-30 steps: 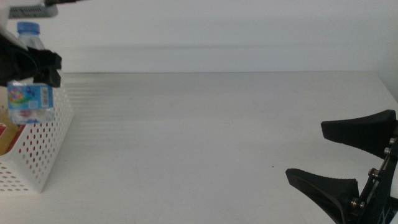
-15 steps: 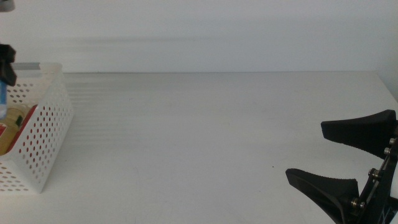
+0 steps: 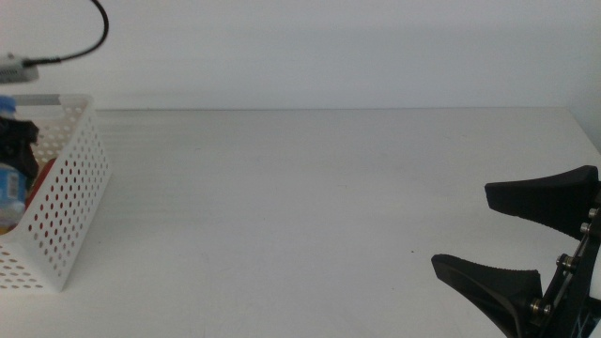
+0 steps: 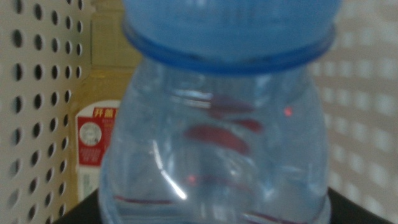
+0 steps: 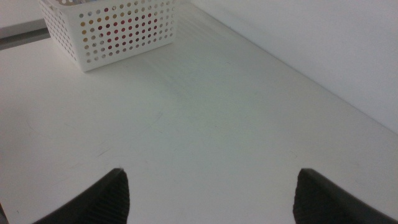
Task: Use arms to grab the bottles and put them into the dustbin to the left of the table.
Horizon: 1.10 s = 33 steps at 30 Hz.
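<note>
The table [image 3: 329, 207] was the biggest thing there, a plain white top running wide and bare between the two arms. At its far left end stood the dustbin [image 3: 66, 207], a white plastic basket with walls pierced by rows of round holes; through the holes I could make out patches of red and yellow from what lay inside. The right gripper [image 3: 512, 239] waited at the opposite end, well apart from the basket, its two dark wedge-shaped jaws spread wide with nothing between them and only bare tabletop ahead. The left gripper [image 3: 19, 141] was down inside the dustbin, a dark shape just behind the basket's rim with a cable looping above it. Right in front of it, filling its own wrist camera, was the water bottle [image 4: 217, 124]: clear ribbed plastic, a blue cap and blue collar ring, with red streaks showing through the body. In the overhead view a bit of its blue label showed just below the gripper, inside the basket. Those jaws still pinched the bottle, though only dark corners showed beneath it. Beside the bottle, against the perforated wall, stood a yellowish bottle with a red-and-white label [image 4: 93, 146] printed in Chinese characters.
</note>
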Motion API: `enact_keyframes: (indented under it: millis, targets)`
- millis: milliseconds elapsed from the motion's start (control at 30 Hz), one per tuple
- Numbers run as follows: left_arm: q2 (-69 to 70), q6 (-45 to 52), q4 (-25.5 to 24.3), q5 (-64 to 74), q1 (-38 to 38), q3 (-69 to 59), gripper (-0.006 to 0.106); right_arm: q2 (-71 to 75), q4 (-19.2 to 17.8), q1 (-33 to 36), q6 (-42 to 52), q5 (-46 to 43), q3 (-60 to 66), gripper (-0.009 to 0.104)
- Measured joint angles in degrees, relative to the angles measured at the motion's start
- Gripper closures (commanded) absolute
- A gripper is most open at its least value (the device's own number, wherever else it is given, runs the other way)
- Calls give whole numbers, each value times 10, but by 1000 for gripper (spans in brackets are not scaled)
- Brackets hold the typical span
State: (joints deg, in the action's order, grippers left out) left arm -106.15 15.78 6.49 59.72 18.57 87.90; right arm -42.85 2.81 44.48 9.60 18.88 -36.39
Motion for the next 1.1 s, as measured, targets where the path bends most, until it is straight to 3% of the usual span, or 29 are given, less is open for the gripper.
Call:
enact_keyframes:
  millis: [100,200,367,467,867,1100]
  targets:
    - [-26,0,-2,-9,0,0,96,0,0,0,0,0,0,25]
    - [-32,1,-5,-10,0,0,80,0,0,0,0,0,0,25]
    - [-32,2,-13,-13,0,1,31,0,0,0,0,0,0,25]
    - [-32,11,-15,-18,0,1,10,0,0,0,0,0,0,25]
    - [28,11,6,-14,0,4,10,0,0,0,0,0,0,25]
    - [138,67,96,-22,-4,-61,10,0,0,0,0,0,0,25]
